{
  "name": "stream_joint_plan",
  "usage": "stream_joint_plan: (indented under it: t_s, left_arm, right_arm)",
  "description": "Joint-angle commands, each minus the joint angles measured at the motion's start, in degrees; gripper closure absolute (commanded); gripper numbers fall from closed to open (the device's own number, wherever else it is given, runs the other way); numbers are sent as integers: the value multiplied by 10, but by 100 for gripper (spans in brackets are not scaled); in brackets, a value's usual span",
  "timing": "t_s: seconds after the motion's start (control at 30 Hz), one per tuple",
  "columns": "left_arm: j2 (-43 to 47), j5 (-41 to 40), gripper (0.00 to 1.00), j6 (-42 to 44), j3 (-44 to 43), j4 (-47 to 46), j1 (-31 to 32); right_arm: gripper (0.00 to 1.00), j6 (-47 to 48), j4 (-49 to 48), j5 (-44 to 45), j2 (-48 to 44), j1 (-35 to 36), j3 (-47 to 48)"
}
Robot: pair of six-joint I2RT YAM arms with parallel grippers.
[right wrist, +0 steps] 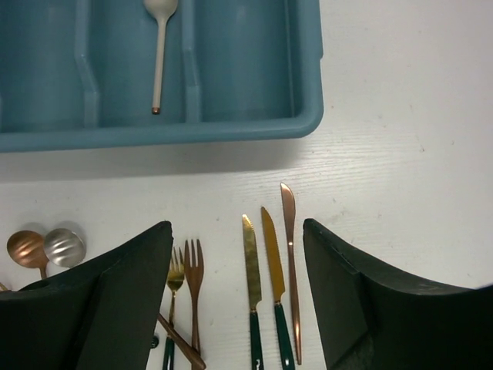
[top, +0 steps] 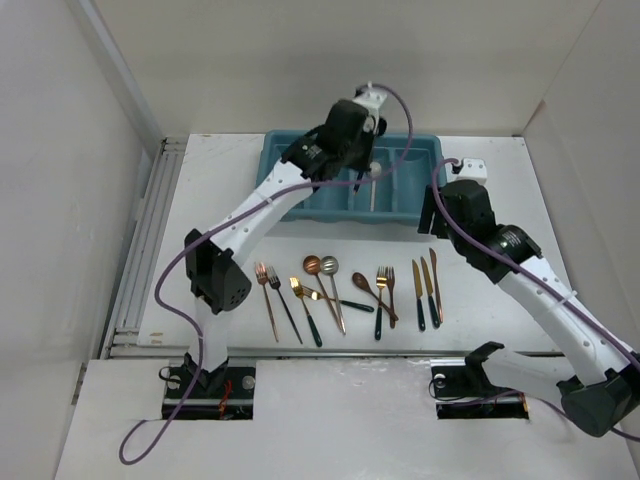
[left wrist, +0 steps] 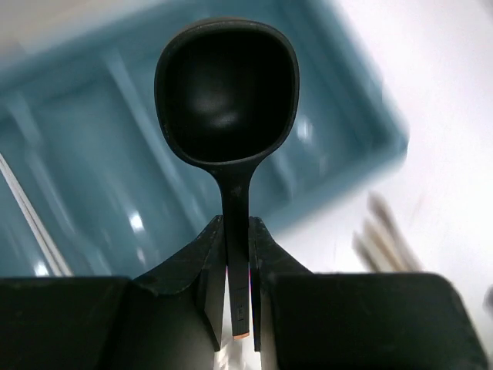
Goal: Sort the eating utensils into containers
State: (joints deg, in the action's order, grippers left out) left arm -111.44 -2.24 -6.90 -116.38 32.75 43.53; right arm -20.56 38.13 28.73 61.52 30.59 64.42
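- Nearest me, on the white table [right wrist: 400, 154], the row of slim gold and copper forks, spoons and knives [top: 381, 300] lies unsorted, well short of any compartment.
- The right jaws stand wide open and empty. They hover above three slim knives [right wrist: 269, 270], two green-handled and one all copper, which lie side by side near the tray's right front corner.
- Beyond them sits the teal-blue rectangular plastic cutlery tray [right wrist: 231, 127]. One long white spoon [right wrist: 159, 54] lies lengthwise in the second compartment from the right.
- Farthest out, the left jaws are clamped on the handle of the black plastic spoon [left wrist: 227, 92], bowl pointing away. The spoon hangs over the tray and is not yet in it. I cannot tell which compartment sits under it.
- To place it well, I would line the handle up with the dividers and centre it over the white spoon's compartment. Then I would lower until the bowl is below the rim and only then release.
- Dropped from height or set crosswise, the spoon could bridge a divider or bounce out.
- I would keep the right arm clear of the tray meanwhile.
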Motion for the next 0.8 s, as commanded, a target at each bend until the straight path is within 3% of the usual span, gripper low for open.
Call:
stream_joint_plan:
  t_s: [0.0,0.13,0.33,0.5,0.53,0.67,0.77]
  left_arm:
    - [-89,-22,100,-36,-101,-69,-31]
    - [-127,-14,98,-50,-126,-138,-43]
    - [-187,-22,85,-68,-125,-218,-55]
    - [-200,-16,45,-56,-125,-232,-55]
    - [-200,-25,41,-56,-125,-224,-55]
    - [-172,-31,36,-87,-125,-194,-73]
    - [-135,-31,36,-108,-125,-159,-92]
  right_arm:
    - [26,-1,-48,-38,-20,-13,-7]
    - [23,12,-38,-57,-13,-13,-14]
    - [22,24,-15,-57,0,-13,-26]
    - [4,117,-22,-145,0,-5,-52]
    - [3,130,-15,-150,0,-5,-60]
    - [8,150,-2,-185,12,43,-90]
    - [23,150,-33,-217,32,90,-116]
